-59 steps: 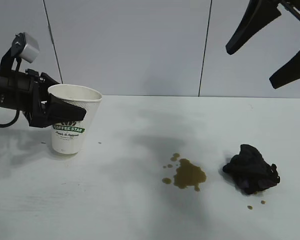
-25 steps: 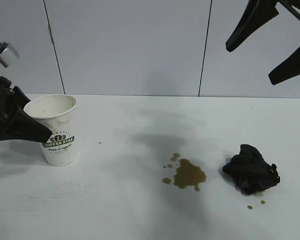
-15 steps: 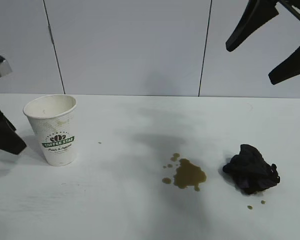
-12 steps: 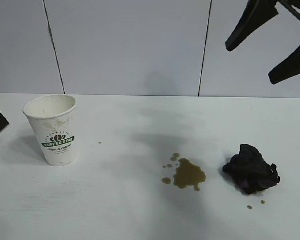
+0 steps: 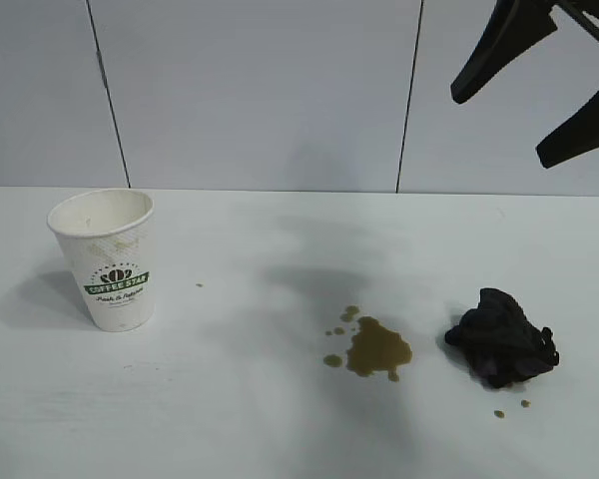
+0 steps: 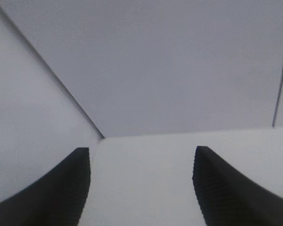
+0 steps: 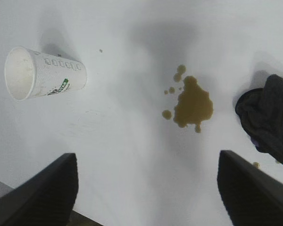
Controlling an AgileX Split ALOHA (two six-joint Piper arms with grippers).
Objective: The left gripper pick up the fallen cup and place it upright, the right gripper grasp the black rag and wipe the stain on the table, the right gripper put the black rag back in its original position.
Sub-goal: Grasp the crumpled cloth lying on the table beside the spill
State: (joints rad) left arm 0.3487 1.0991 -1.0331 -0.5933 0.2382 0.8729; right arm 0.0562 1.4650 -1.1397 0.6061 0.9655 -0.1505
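The white paper cup (image 5: 105, 259) with its green logo stands upright on the white table (image 5: 230, 419) at the left, untouched; it also shows in the right wrist view (image 7: 42, 73). The olive-brown stain (image 5: 377, 349) lies mid-table, with the bunched black rag (image 5: 501, 337) just to its right. My right gripper (image 5: 501, 132) hangs high at the upper right, open and empty, looking down on the stain (image 7: 193, 106) and rag (image 7: 269, 117). My left gripper (image 6: 141, 150) is outside the exterior view; its own camera shows it open with only bare table and wall between its fingers.
A grey panelled wall (image 5: 260, 90) closes off the table's far edge. A few small brown specks (image 5: 511, 408) lie in front of the rag, and one speck (image 5: 199, 285) sits right of the cup.
My left gripper has let go of the cup and drawn back to the left, out of the exterior view. The cup stays upright. The right gripper has not moved.
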